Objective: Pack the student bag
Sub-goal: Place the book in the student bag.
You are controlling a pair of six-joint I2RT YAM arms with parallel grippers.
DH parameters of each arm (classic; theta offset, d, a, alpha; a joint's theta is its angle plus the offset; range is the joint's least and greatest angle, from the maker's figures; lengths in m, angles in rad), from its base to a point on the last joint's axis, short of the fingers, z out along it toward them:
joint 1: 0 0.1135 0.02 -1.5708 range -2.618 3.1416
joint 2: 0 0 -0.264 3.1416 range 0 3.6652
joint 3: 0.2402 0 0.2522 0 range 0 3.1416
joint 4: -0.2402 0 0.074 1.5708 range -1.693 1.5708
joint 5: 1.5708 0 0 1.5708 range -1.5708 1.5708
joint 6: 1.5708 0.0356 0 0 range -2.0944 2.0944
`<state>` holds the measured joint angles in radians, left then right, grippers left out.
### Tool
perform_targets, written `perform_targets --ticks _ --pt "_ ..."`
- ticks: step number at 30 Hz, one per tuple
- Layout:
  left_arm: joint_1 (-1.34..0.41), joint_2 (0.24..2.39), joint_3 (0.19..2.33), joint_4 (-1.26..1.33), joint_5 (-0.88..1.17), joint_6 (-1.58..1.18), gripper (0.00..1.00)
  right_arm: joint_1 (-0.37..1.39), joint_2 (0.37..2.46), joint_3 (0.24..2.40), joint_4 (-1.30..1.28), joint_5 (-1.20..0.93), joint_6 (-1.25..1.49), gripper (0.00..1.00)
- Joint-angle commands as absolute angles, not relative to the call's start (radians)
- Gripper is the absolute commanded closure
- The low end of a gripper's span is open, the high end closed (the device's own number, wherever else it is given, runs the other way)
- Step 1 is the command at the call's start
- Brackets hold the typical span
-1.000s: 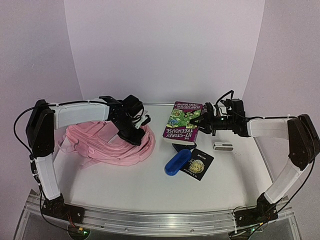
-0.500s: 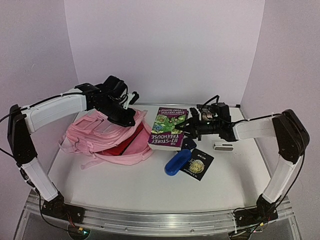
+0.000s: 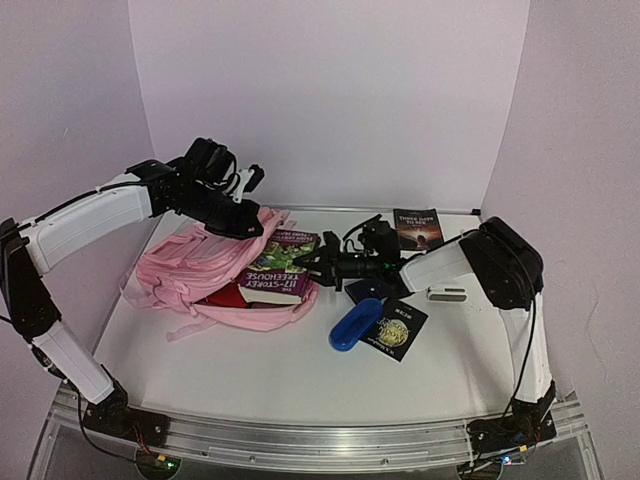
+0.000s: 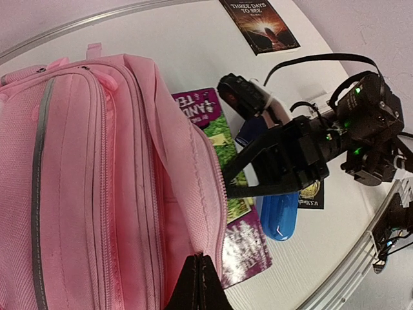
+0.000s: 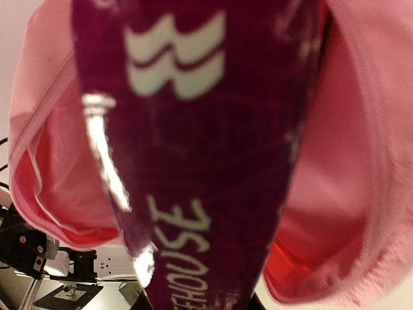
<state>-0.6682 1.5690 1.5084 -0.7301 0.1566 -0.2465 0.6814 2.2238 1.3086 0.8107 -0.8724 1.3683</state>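
Your left gripper [image 4: 199, 261] is pinched tight on the opening rim of the student bag [image 3: 195, 270], which lies on the table [image 3: 250, 370]. Your right gripper [image 3: 322, 262] clamps the purple book [image 3: 278, 268], half inside the bag's mouth. Blue case [image 3: 355, 322] sits right of the bag.

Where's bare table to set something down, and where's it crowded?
Bare: the wide front strip of the table, bordered by the student bag, the blue case and the near edge. Crowded: centre-right, where the blue case, black card, white device and dark book cluster.
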Motion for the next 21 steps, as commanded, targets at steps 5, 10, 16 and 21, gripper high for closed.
perform_targets --ticks 5,10,16,21 --pt "-0.671 1.479 1.519 -0.624 0.225 -0.264 1.00 0.728 2.376 1.543 0.911 -0.727 1.453 1.00" --pt "-0.670 1.481 1.499 -0.615 0.229 -0.262 1.00 0.785 2.448 1.611 0.773 -0.688 1.461 1.00" --pt "-0.672 1.492 1.473 -0.597 0.265 -0.266 1.00 0.817 2.529 1.730 0.695 -0.679 1.462 1.00" --pt "-0.673 1.505 1.462 -0.591 0.268 -0.268 1.00 0.854 2.531 1.812 0.541 -0.687 1.373 0.93"
